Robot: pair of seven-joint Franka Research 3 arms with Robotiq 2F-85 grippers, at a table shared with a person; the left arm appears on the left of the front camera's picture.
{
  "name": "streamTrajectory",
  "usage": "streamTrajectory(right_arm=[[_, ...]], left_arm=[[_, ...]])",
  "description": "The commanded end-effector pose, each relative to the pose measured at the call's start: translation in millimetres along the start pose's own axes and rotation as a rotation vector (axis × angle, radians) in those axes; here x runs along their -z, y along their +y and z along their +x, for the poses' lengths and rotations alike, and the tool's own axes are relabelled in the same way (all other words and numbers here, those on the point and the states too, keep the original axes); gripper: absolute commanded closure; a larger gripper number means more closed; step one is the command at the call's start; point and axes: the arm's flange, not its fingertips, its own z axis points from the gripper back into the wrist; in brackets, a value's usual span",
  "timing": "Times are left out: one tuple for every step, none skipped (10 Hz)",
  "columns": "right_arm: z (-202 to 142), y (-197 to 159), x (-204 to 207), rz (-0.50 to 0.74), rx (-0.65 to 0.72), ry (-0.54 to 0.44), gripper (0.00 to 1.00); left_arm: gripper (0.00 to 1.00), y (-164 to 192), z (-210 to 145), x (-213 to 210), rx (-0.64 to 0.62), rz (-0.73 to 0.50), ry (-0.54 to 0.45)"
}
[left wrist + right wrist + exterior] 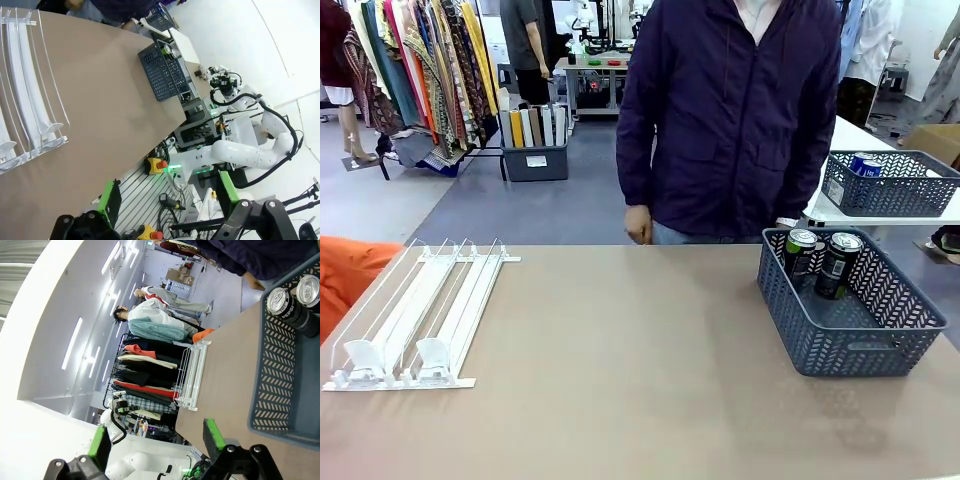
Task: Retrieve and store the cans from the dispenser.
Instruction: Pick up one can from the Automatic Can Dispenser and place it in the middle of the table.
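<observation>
Two cans stand in one basket; dispenser bare; both hands gape wide.

Tan table, white dispenser at its left, grey basket at its right

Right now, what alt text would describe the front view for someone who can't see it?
Two black cans stand in a grey basket at the table's right; a white dispenser lies empty at left. A person stands behind.

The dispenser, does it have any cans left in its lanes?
No, the dispenser lanes are bare; two cans stand in the grey basket.
</observation>
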Motion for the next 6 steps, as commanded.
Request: streamTrajectory(right_arm=[[2.9,3.3,1.8,0.010,-0.006,-0.008,0.00],[2.9,3.3,1.8,0.010,-0.006,-0.008,0.00],[2.9,3.3,1.8,0.010,-0.006,-0.008,0.00],[2.9,3.3,1.8,0.010,-0.006,-0.008,0.00],[2.9,3.3,1.8,0.010,-0.006,-0.008,0.00],[2.9,3.3,1.8,0.010,-0.006,-0.008,0.00]], left_arm=[[0.00,0.1,1.2,0.6,0.021,-0.020,-0.009],[0.00,0.1,1.2,0.6,0.021,-0.020,-0.009],[0.00,0.1,1.2,0.6,0.021,-0.020,-0.009],[0.00,0.1,1.2,0.6,0.021,-0.020,-0.009],[0.00,0.1,1.2,0.6,0.021,-0.020,-0.009],[0.00,0.1,1.2,0.6,0.021,-0.020,-0.009]])
